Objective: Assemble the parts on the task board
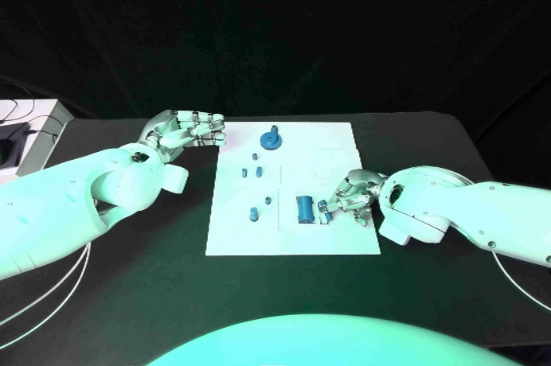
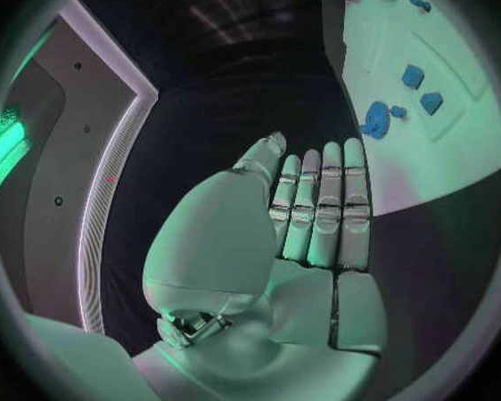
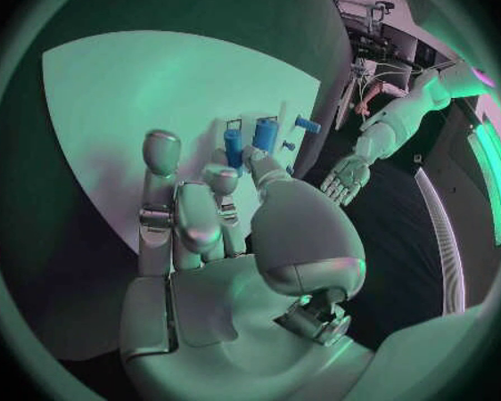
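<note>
The white task board (image 1: 293, 239) lies in the middle of the black table. On it are a round blue part (image 1: 270, 139) at the far end, several small blue parts (image 1: 252, 173) in the middle, and a blue cylinder (image 1: 304, 209) lying towards the right. My right hand (image 1: 353, 195) rests on the board's right edge with its fingers curled. Its fingertips are at a small blue part (image 1: 325, 208) beside the cylinder (image 3: 265, 134), and I cannot tell whether they grip it. My left hand (image 1: 189, 130) hovers off the board's far left corner with its fingers (image 2: 317, 205) straight, holding nothing.
A white box (image 1: 29, 131) with cables stands at the table's far left edge. Bare black table surrounds the board on all sides. My left hand (image 3: 345, 178) also appears in the right wrist view, beyond the board.
</note>
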Controlling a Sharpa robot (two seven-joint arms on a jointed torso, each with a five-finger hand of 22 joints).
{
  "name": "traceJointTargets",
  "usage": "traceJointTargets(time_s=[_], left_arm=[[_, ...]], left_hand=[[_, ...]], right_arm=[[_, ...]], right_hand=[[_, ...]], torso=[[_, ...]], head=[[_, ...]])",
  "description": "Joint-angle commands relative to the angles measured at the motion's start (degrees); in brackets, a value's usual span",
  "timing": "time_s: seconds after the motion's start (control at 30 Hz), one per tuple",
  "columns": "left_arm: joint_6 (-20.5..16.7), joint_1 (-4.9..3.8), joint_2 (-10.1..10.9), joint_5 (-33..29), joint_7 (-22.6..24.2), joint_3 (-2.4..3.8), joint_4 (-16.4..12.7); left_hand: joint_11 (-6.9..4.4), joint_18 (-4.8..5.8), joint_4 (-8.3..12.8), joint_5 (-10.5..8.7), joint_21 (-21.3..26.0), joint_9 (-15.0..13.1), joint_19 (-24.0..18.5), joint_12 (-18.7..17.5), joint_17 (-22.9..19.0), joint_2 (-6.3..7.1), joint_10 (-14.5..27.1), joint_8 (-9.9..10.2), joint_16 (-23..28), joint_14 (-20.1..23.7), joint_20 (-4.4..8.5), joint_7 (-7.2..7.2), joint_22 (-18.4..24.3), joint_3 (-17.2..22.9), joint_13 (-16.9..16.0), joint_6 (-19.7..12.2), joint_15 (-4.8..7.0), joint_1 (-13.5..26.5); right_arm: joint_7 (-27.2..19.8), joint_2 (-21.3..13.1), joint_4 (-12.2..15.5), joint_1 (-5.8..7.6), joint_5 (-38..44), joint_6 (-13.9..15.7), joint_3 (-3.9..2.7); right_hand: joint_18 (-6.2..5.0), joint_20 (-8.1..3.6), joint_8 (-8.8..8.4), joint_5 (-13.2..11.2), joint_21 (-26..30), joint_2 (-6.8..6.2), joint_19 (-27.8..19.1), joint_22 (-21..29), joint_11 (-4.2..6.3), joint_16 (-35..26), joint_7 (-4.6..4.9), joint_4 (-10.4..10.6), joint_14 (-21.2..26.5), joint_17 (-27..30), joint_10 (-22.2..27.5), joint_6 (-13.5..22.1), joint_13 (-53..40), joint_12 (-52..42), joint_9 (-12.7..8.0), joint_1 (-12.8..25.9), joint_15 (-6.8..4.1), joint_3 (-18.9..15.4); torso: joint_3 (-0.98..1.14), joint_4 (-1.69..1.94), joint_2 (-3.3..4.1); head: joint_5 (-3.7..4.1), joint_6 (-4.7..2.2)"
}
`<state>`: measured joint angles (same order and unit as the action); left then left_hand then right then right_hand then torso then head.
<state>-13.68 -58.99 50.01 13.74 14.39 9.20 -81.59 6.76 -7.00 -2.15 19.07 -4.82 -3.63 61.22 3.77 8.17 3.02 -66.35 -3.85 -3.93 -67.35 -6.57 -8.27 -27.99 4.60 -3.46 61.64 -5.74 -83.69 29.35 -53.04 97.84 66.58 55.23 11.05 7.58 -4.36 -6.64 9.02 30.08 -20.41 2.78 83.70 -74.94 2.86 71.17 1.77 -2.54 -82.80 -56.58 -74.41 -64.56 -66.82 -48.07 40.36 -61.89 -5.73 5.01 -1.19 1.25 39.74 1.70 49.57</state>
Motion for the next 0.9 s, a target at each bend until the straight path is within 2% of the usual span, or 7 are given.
traceJointTargets(time_s=[0.03, 0.27, 0.47, 0.7, 0.9], left_arm=[[0.35, 0.0, -0.02, -0.2, 0.26, 0.04, -0.13], [0.37, 0.0, -0.05, -0.2, 0.27, 0.04, -0.09], [0.36, 0.0, -0.05, -0.2, 0.28, 0.04, -0.06], [0.36, 0.0, -0.04, -0.2, 0.27, 0.04, -0.05], [0.34, 0.0, -0.05, -0.2, 0.28, 0.04, -0.03]], left_hand=[[0.2, 0.8, -0.38, 0.23, -0.05, 0.01, 0.24, -0.34, 0.06, 0.15, 0.17, 0.29, -0.01, 0.16, -0.02, -0.24, 0.05, 0.0, 0.09, 0.04, 0.01, -0.11], [0.2, 0.8, -0.38, 0.23, -0.05, 0.01, 0.24, -0.34, 0.06, 0.15, 0.17, 0.29, -0.01, 0.16, -0.02, -0.24, 0.05, 0.0, 0.09, 0.04, 0.01, -0.11], [0.2, 0.8, -0.38, 0.23, -0.05, 0.01, 0.24, -0.34, 0.06, 0.15, 0.17, 0.29, -0.01, 0.16, -0.02, -0.24, 0.05, 0.0, 0.09, 0.04, 0.01, -0.11], [0.21, 0.77, -0.71, 0.24, 0.05, 0.01, 0.34, -0.34, 0.09, 0.2, 0.2, 0.29, -0.01, 0.2, -0.05, -0.23, 0.4, -0.02, 0.08, 0.05, -0.01, -0.2], [0.21, 0.77, -0.71, 0.24, 0.05, 0.01, 0.34, -0.34, 0.09, 0.2, 0.2, 0.29, -0.01, 0.2, -0.05, -0.23, 0.4, -0.02, 0.08, 0.05, -0.01, -0.2]], right_arm=[[0.23, 0.02, -0.14, -0.06, 0.17, -0.96, 0.01], [0.94, 0.08, -0.09, -0.06, 0.18, -3.43, 0.01], [1.04, 0.14, 0.07, -0.06, 0.17, -4.14, 0.01], [0.9, 0.18, 0.16, -0.06, 0.19, -3.58, 0.01], [0.6, 0.23, -0.07, -0.06, 0.3, -1.82, 0.01]], right_hand=[[0.91, -0.28, 0.39, 0.23, -0.01, 0.7, 0.38, -2.55, 0.25, -0.27, -0.8, -0.2, -0.05, 0.09, -0.21, -1.31, -0.07, 0.28, 0.12, 0.21, -0.53, 0.6], [0.91, -0.26, 0.31, -0.23, 0.29, -0.03, 0.31, -2.49, 0.2, -0.35, -0.79, 0.11, -0.01, 0.2, -0.12, -1.47, -0.02, 0.47, -0.03, 1.17, -0.49, 0.0], [0.92, -0.26, 0.2, -0.41, 0.38, -0.24, 0.29, -2.46, 0.22, -0.43, -0.81, 0.09, 0.0, 0.29, -0.15, -1.62, -0.06, 0.45, -0.24, 1.21, -0.51, -0.26], [0.92, -0.27, 0.16, -0.44, 0.41, -0.22, 0.31, -2.46, 0.24, -0.42, -0.83, 0.12, -0.01, 0.28, -0.19, -1.74, -0.13, 0.4, -0.36, 1.21, -0.52, -0.38], [0.93, -0.28, 0.16, -0.69, 0.25, -0.39, 0.36, -2.49, 0.22, -0.36, -0.83, 0.49, -0.04, 0.21, -0.24, -1.83, -0.17, 0.37, -0.43, 1.64, -0.51, -0.84]], torso=[[0.0, -0.03, 0.0], [0.0, -0.01, 0.01], [-0.01, 0.0, -0.01], [0.01, 0.0, 0.0], [0.02, -0.02, 0.02]], head=[[-0.01, 0.02], [-0.02, 0.14], [-0.11, 0.22], [-0.14, 0.23], [-0.06, 0.12]])
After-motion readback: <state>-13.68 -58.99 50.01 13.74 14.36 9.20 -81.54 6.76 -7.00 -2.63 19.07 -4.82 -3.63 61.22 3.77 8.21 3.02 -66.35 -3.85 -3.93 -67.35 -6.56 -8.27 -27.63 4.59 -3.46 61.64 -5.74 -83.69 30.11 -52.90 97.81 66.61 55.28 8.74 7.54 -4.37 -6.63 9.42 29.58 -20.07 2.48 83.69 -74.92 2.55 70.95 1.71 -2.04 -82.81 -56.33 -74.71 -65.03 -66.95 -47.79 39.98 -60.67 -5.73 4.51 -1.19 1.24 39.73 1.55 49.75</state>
